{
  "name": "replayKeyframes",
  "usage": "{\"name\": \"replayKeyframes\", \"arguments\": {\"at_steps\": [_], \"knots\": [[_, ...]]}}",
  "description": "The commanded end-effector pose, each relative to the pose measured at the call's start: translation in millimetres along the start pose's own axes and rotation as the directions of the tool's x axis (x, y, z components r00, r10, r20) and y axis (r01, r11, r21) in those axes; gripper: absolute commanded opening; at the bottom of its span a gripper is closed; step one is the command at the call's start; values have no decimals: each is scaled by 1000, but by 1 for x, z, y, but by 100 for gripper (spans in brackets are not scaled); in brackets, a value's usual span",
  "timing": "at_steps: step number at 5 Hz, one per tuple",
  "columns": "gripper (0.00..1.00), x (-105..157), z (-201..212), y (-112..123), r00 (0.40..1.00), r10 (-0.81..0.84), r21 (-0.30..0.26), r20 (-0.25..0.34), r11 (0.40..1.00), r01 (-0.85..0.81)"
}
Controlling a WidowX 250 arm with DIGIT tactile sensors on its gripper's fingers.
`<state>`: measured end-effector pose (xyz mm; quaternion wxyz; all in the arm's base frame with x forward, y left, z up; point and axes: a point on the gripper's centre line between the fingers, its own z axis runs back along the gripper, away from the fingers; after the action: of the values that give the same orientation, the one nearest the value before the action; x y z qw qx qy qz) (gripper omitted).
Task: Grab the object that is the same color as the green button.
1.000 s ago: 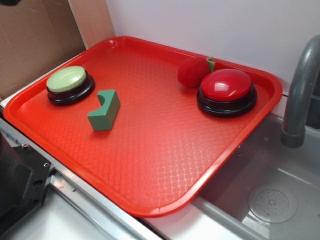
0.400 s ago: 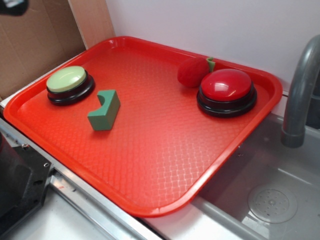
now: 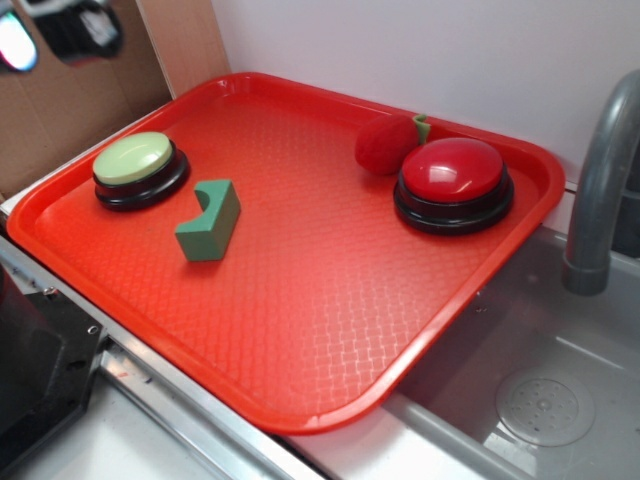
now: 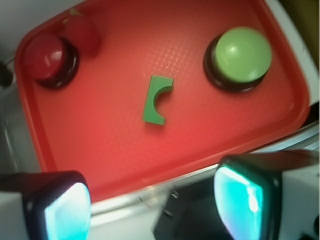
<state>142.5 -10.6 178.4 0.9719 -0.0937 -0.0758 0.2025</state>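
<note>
1. Gripper [image 4: 150,200] is spread wide with nothing in it, hanging high up over the near edge of the red tray [image 4: 100,140].
2. The green block [image 4: 156,99] lies flat well below it, straight ahead of the fingers.
3. Green button [image 4: 242,53] sits just past the block, off to one side; red button [image 4: 47,59] and strawberry [image 4: 81,32] are at the other far corner.

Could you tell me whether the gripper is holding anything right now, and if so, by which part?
Nothing is held. The gripper is open, high above the tray, and the green block lies untouched on it.

Blurred fingers [image 4: 65,210], cut off below.
</note>
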Motion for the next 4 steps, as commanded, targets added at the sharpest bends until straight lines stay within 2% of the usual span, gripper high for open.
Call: {"name": "replayKeyframes", "arguments": {"at_steps": [1, 2, 3, 4], "knots": [[100, 25, -54, -7, 984, 175, 40, 46, 984, -176], [100, 34, -81, -8, 982, 182, 95, 45, 978, -186], [100, 40, -111, -3, 969, 221, 133, 107, 963, -234], [100, 48, -134, 5, 957, 263, 108, 119, 955, -276]]}}
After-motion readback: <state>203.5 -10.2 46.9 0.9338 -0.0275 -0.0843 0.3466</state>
